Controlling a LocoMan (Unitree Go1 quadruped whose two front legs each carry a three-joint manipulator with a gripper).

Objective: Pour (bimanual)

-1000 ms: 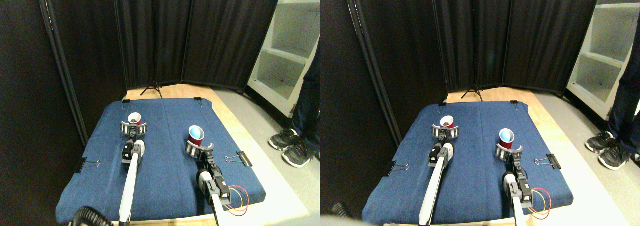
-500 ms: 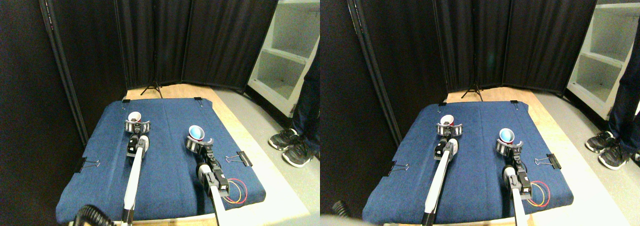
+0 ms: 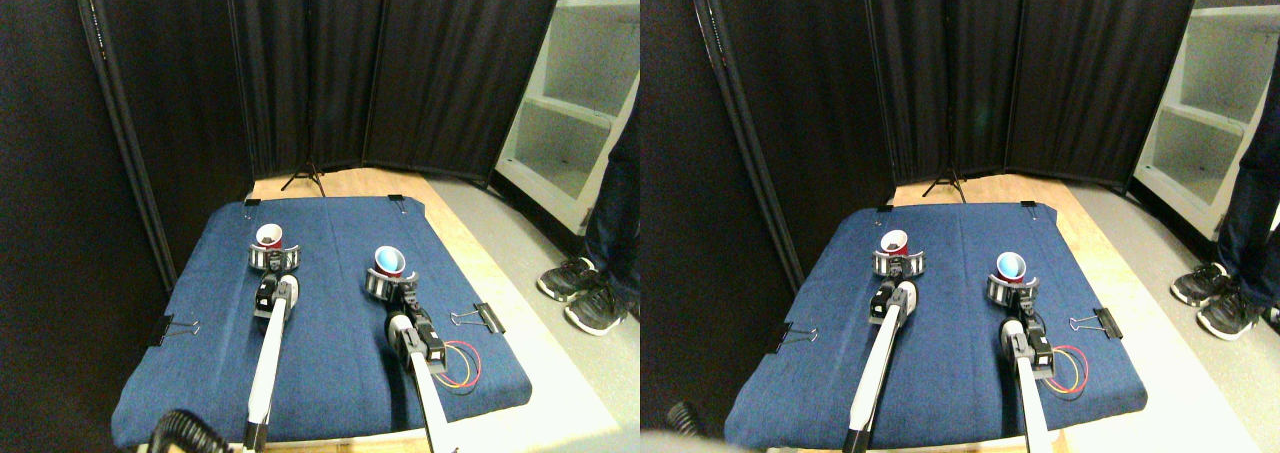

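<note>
Two red cups stand upright on the blue cloth. The left cup has a white inside with something dark in it. The right cup has a light blue inside. My left gripper sits at the near side of the left cup, its grey curved fingers wrapping the cup's lower part. In the same way, my right gripper surrounds the base of the right cup. Both cups rest on the cloth.
Binder clips hold the cloth to the wooden board at its edges. Red and yellow wires loop beside my right arm. A person's shoes stand on the floor at the right. Black curtains and a white shelf stand behind.
Both arms have reached forward. The grey fingers now sit closer around each cup, and the right cup and gripper have shifted slightly farther and left.
</note>
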